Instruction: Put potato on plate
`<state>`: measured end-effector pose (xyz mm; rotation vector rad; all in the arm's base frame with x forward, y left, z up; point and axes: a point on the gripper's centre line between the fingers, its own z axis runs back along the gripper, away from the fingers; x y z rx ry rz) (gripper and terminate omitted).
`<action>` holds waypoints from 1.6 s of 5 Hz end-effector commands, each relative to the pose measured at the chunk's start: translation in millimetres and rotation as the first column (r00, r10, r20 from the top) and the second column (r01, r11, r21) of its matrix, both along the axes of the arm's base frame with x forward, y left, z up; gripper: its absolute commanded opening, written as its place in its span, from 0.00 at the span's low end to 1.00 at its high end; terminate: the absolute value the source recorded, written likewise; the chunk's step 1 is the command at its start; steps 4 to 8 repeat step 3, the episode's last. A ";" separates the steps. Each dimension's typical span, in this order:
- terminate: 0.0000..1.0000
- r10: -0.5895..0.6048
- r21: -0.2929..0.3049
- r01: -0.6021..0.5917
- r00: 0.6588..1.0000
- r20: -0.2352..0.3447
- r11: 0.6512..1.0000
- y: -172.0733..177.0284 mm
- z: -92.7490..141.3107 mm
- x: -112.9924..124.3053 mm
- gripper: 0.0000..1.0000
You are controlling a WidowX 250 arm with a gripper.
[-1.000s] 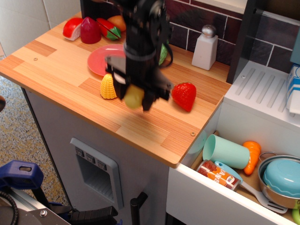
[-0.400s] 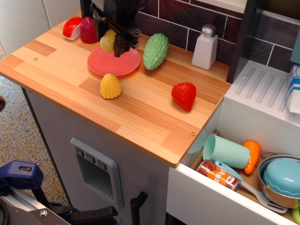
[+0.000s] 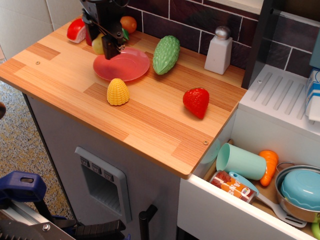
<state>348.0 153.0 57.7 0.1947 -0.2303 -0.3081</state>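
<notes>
Observation.image has the gripper (image 3: 103, 44) clamped on the potato (image 3: 98, 44), hanging at the far-left rim of the plate (image 3: 121, 64), low over it. Risky spot: if the jaws part here, that glossy egg shape could catch the shallow rim and roll off onto the wood (image 3: 60, 65), toward the red toys at the back. It wants to be nearer the plate's centre.

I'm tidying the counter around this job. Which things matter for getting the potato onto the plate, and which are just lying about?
Belongs to the job:
- potato, held in the pincer
- plate

Just lying about:
- corn
- strawberry
- green gourd
- white shaker
- teal cup in the open drawer
</notes>
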 end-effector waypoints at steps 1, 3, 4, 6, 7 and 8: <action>0.00 0.004 0.011 -0.004 0.999 0.053 1.000 8.2 15.2 6.7 1.00; 1.00 0.004 0.011 -0.004 0.999 0.053 1.000 8.2 15.2 6.7 1.00; 1.00 0.004 0.011 -0.004 0.999 0.053 1.000 8.2 15.2 6.7 1.00; 1.00 0.004 0.011 -0.004 0.999 0.053 1.000 8.2 15.2 6.7 1.00; 1.00 0.004 0.011 -0.004 0.999 0.053 1.000 8.2 15.2 6.7 1.00; 1.00 0.004 0.011 -0.004 0.999 0.053 1.000 8.2 15.2 6.7 1.00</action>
